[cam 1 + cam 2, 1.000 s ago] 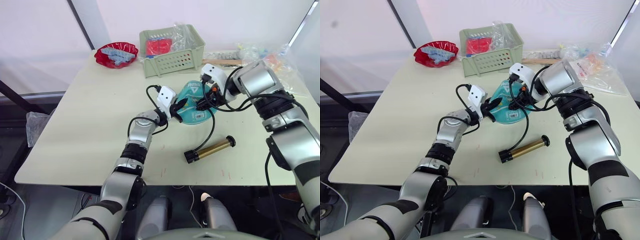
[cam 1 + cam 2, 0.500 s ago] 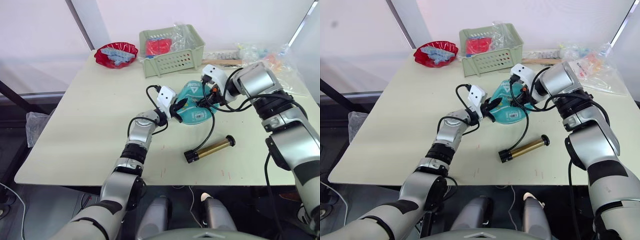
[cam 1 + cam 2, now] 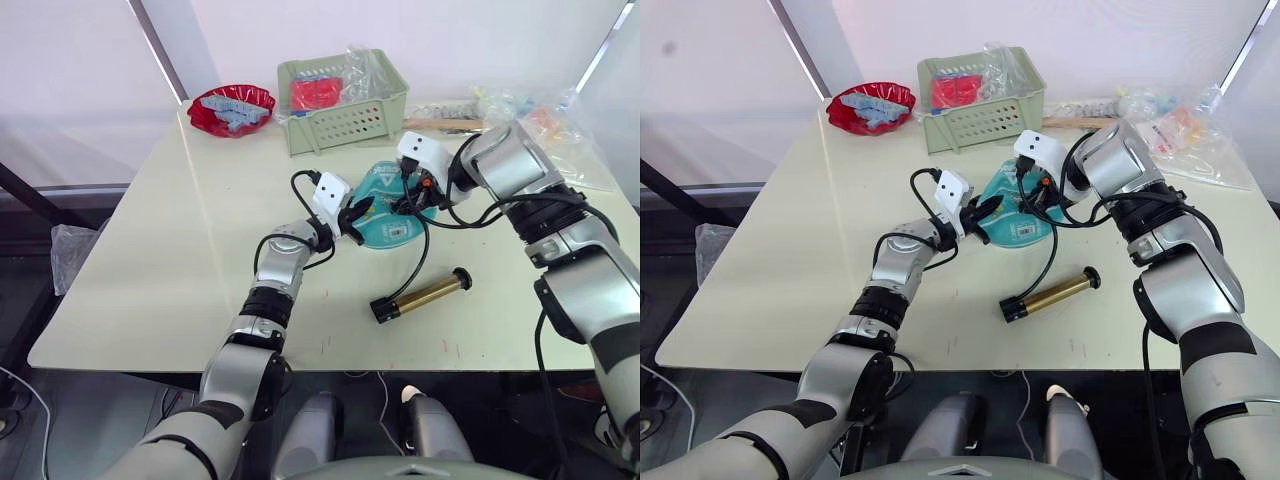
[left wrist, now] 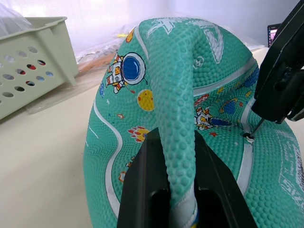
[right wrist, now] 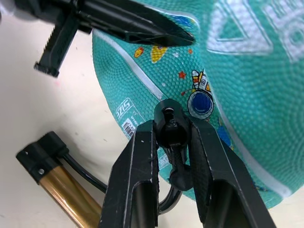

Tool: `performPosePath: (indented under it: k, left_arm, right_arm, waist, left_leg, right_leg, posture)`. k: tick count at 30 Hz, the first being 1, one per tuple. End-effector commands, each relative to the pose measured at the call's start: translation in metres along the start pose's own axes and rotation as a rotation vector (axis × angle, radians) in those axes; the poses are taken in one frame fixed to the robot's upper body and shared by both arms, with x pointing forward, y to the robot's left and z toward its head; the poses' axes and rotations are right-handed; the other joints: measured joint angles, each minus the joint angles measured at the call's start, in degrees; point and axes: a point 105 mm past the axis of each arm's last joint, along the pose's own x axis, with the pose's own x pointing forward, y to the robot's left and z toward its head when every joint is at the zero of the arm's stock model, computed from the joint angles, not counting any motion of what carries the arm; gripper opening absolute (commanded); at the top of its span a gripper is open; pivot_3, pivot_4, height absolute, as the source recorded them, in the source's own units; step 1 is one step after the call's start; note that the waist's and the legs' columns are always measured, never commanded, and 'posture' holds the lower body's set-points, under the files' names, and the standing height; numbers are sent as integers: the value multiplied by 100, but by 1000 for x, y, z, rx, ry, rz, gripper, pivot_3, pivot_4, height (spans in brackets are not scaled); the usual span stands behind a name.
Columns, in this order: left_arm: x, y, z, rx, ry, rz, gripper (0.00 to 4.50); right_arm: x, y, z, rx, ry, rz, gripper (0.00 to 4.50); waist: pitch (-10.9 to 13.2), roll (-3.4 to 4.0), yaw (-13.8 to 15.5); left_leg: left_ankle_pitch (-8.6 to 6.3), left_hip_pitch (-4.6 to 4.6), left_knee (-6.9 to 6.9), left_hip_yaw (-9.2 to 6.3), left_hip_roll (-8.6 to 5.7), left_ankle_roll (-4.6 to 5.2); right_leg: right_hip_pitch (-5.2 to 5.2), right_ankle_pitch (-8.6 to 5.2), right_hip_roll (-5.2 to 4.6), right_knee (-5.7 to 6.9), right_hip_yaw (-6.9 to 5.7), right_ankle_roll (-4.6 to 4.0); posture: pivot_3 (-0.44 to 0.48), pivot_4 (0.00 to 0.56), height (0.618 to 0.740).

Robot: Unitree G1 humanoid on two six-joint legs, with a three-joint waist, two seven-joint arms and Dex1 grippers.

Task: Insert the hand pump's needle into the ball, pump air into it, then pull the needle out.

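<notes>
Pale cream counter (image 3: pixel 150 270) carries one partly deflated teal rubber ball (image 3: pixel 385 205) with cartoon prints near its middle, much of it hidden behind both hands in the head views. One green perforated plastic basket (image 3: pixel 345 100) and one red bowl (image 3: pixel 233 108) sit at the far edge; their contents are hard to make out. One brass-gold hand pump (image 3: pixel 420 296) lies just in front of the ball, long axis slanting from near-left to far-right, its black hose curving up to the ball. The left hand (image 4: pixel 178 190) pinches a raised fold of the ball's skin. The right hand (image 5: pixel 172 137) grips the small black fitting, whose thin metal needle (image 4: pixel 257 127) points at the valve hole, tip touching it.
</notes>
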Motion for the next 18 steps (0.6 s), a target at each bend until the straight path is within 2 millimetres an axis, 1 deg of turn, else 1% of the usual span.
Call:
performPosePath:
  k: [1,3,5,9,16,18]
  left_arm:
    - [1,-27,-37,-38,130,-96,0]
    - [1,-26,-37,-45,132,-89,0]
    - [2,-26,-38,-53,132,-82,0]
    - [3,-26,-37,-57,133,-82,0]
    - [4,-22,-36,-90,131,-61,0]
    - [5,-23,-35,-101,132,-62,0]
  right_arm:
    - [1,5,15,-184,11,1,332]
    - [6,4,13,-255,49,-13,332]
    - [10,3,12,-282,74,-22,332]
    - [20,0,10,-296,119,-21,332]
    - [40,6,5,-293,167,19,332]
    - [48,6,0,-288,188,16,332]
  waist:
    - [0,0,-5]
    - [0,0,-10]
    - [-1,0,-21]
    - [-3,0,-48]
    - [-16,0,-71]
    - [-26,1,-91]
  left_leg:
    - [0,0,0,0,0,0]
    - [0,2,0,0,0,0]
    - [0,5,0,0,0,0]
    - [0,15,0,-2,1,0]
    - [0,19,0,-4,1,0]
    - [0,26,-1,-5,1,0]
  right_leg:
    - [0,0,0,0,0,0]
    - [1,0,0,0,0,0]
    - [4,0,1,0,0,0]
    - [13,0,1,0,-1,0]
    - [16,-1,1,0,-2,0]
    - [22,-1,1,0,-2,0]
  posture:
    - [0,150,737]
    - [0,150,737]
    - [0,150,737]
    - [0,150,737]
    - [0,150,737]
    - [0,150,737]
